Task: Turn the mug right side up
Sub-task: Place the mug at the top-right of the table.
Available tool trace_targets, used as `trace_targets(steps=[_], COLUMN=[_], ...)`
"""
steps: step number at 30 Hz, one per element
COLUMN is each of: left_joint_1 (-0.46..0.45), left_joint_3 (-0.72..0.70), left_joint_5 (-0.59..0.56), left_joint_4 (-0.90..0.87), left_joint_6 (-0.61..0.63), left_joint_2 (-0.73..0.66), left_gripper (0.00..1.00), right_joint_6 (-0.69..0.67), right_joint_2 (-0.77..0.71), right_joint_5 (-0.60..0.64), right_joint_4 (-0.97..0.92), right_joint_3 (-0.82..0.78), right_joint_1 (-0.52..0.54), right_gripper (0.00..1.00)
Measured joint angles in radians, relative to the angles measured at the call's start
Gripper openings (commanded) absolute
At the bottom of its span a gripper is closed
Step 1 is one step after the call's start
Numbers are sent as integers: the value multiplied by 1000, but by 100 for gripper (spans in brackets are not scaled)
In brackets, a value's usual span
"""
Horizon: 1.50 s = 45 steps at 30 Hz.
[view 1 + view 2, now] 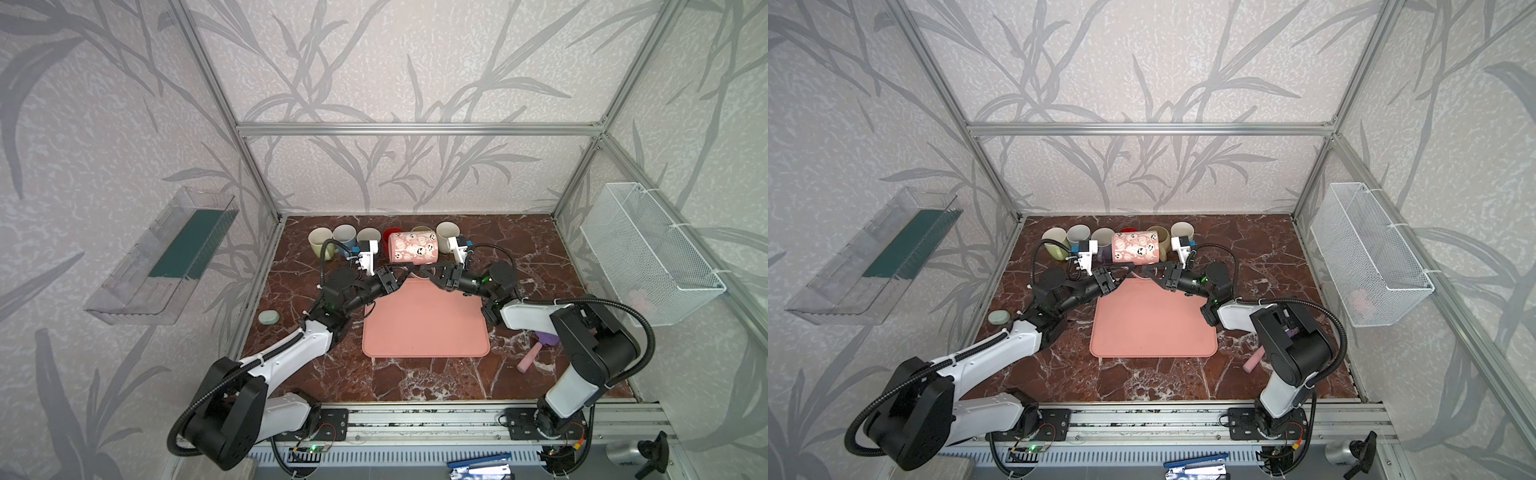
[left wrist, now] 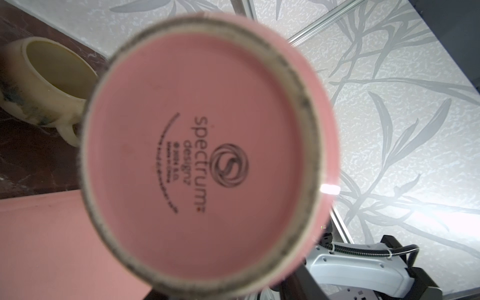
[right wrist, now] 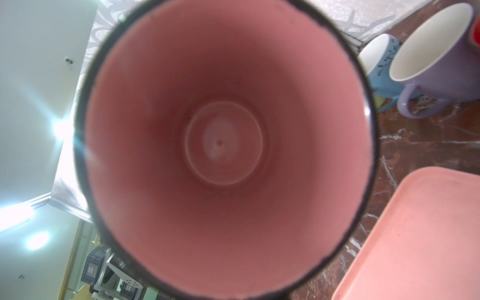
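Mug point(image 1: 413, 248), pink with small ghost faces, lies on its side just beyond the pink mat's point(image 1: 424, 324) far edge. It looks to be raised off the tabletop point(image 1: 415, 382), in front of a row of other mugs point(image 1: 320, 243) that stand farther from the mat. Its long axis runs level and parallel to that far edge. The left wrist view looks square onto its stamped base point(image 2: 207, 155), and the right wrist view looks straight down its open mouth point(image 3: 223, 142). So the base faces the left arm and the mouth faces the right arm.

The left gripper point(image 1: 402, 272) and the right gripper point(image 1: 428, 271) reach in from opposite ends. Their fingers meet at the mug's near side, over the mat's far edge, and both are equally near it. Those fingers show plainly from above, but neither wrist view shows them. The right gripper is clamped, while the left gripper is opening, but I cannot tell which one bears the load (a pale loop by the right gripper may be the handle).

In my judgement the job is about half done. The next move has to swing the mouth end up and the base end down toward the mat. A loose hold during that swing could let the mug roll or drop.
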Motion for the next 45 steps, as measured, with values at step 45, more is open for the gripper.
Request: trace_targets(steps=[45], left_joint_1=[15], left_joint_3=[325], left_joint_5=[-669], left_joint_4=[-1339], left_joint_6=[625], left_joint_2=[-406], left_gripper=[99], right_joint_6=[-513], right_joint_2=[-520], right_joint_5=[158], right_joint_4=[-1207], right_joint_3=[-91], right_joint_1=[-209], right_gripper=[0])
